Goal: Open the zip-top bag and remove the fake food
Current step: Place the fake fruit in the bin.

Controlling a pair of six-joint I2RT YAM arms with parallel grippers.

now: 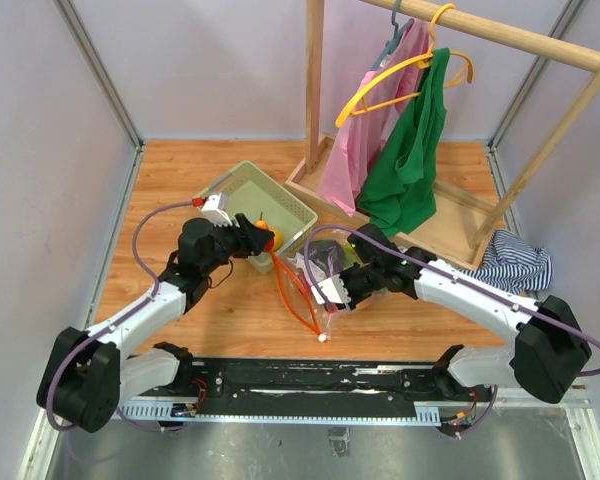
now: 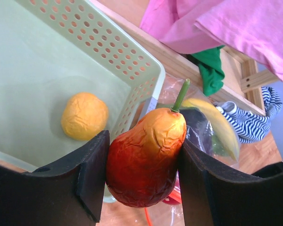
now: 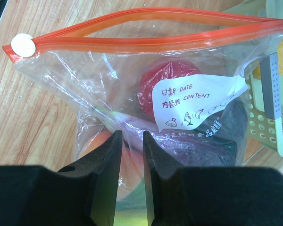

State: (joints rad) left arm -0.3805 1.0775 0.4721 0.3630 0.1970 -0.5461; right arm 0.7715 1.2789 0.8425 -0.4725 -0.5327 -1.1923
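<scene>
Gripping pear (image 2: 148,141) w/ left gripper (image 2: 142,183); right gripper empty over zip-top bag (image 3: 80,94).
Holds orange-red pear snug betw. half-spread fingers, by corner of green basket (image 2: 132,52) w/ yellow-orange fruit (image 2: 84,115) inside. Right one hovers over clear film below white label (image 3: 193,101), jaws nearly closed. With bag on table (image 1: 170,180) beside basket, orange zip strip (image 3: 132,42) gaping, red piece (image 3: 153,80) & banana (image 2: 219,123) inside.

bag (image 3: 80,99) seemingly open — food (image 3: 162,80) inside

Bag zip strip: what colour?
Orange-red zip strip on the zip-top bag; right wrist view shows it best.
</scene>
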